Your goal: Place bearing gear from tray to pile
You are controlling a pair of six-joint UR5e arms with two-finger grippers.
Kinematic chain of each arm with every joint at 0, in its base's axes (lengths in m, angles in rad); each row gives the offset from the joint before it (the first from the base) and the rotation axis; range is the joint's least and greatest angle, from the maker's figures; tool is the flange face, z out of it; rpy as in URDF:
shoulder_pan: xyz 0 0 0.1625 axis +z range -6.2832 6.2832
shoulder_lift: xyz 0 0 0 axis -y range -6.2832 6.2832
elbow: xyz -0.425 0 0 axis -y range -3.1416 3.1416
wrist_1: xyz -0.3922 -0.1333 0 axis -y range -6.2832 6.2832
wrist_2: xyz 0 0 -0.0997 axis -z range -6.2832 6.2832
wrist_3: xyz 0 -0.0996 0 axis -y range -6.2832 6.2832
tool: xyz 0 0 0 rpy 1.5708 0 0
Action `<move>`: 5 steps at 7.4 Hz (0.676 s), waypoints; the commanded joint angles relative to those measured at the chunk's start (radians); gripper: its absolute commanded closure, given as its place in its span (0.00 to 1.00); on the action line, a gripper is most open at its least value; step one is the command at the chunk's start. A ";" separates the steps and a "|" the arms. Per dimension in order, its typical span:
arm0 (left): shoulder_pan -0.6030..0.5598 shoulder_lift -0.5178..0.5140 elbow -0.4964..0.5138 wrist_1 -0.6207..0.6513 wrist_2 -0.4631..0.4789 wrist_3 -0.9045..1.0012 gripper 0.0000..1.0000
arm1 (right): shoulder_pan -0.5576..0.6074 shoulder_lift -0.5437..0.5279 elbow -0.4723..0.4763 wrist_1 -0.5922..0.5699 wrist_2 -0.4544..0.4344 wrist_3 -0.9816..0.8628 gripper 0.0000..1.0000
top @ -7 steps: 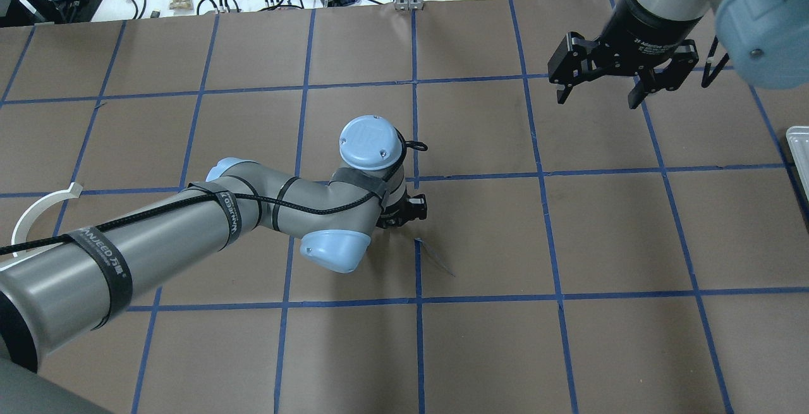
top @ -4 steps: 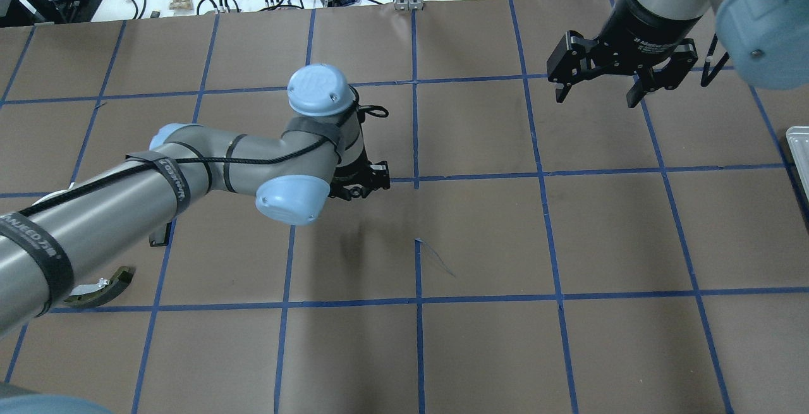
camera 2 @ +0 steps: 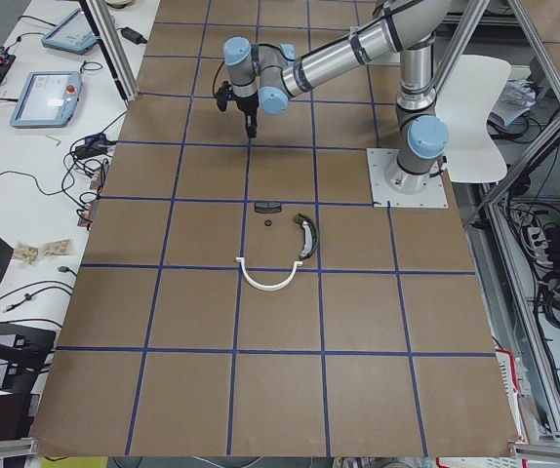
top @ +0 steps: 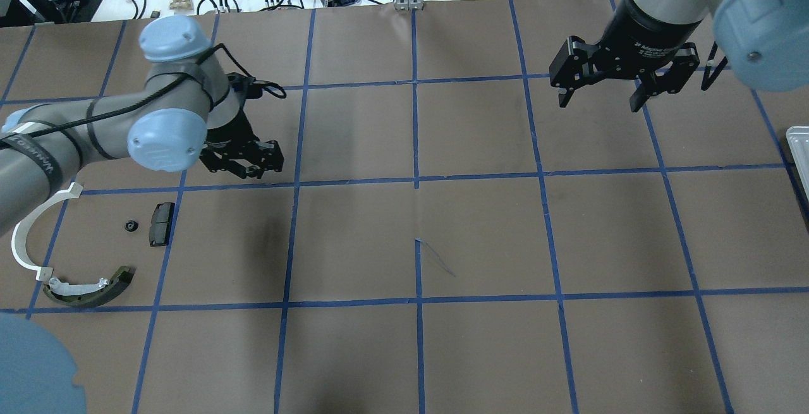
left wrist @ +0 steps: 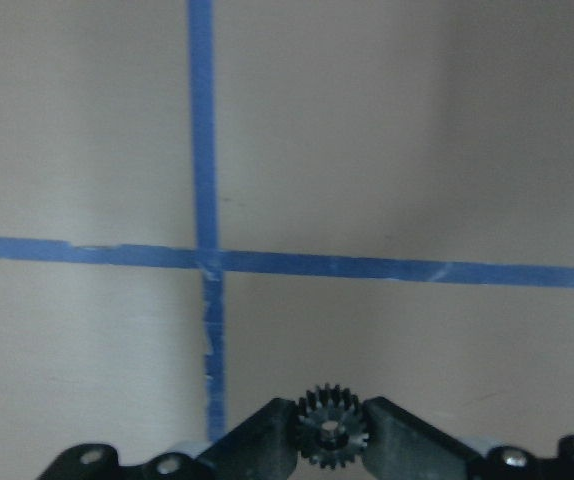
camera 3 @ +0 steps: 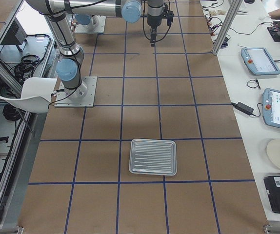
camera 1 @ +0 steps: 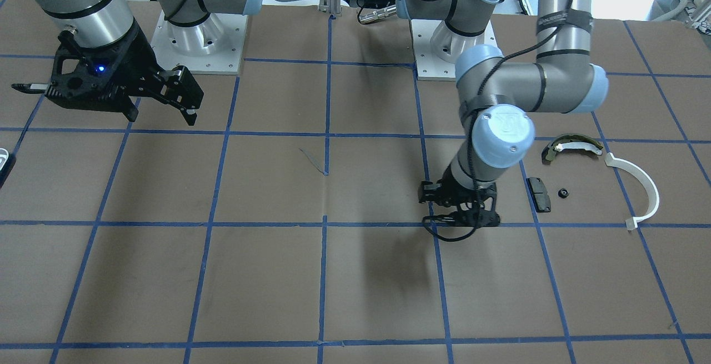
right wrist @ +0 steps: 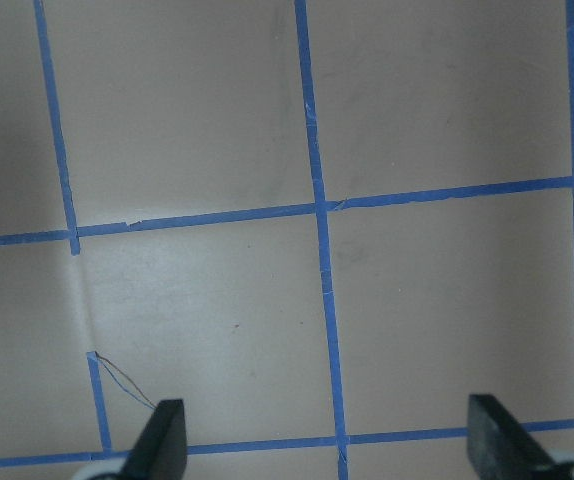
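Gear count: one small black toothed gear (left wrist: 332, 430), clamped between the two fingertips (left wrist: 262, 440) of the left claw (top: 248, 170). The left wrist view shows it at the bottom centre, held over a crossing of blue tape lines (left wrist: 203, 262) on the brown desk (top: 480, 231). In the overhead view that claw sits in the upper left, up and to the right of the pile (top: 131, 225), near it but apart.

Four parts make up the pile, all lying on the desk at the lower left of the overhead view:
- one olive-green brake shoe (top: 95, 287), curved, lowest in the frame
- one white arc (top: 25, 234), the largest piece, at the far left, one end just beside the shoe
- one black pad (top: 161, 223), rectangular, on the right side of the group
- one small round black piece (camera 1: 562, 193), just beside the pad and not touching it; too small to tell what it is

One right claw (top: 598, 103) hangs at the upper right of the overhead view with its two fingers spread wide, nothing between them.

One metal tray (camera 3: 153, 157) lies flat on the desk, seen in the lower middle of the right-side view and clipped at the right edge of the overhead view, well apart from both claws.
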 commanded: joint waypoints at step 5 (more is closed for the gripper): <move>0.442 -0.055 -0.039 0.059 0.106 0.547 0.95 | 0.000 -0.001 0.002 0.008 0.001 0.013 0.00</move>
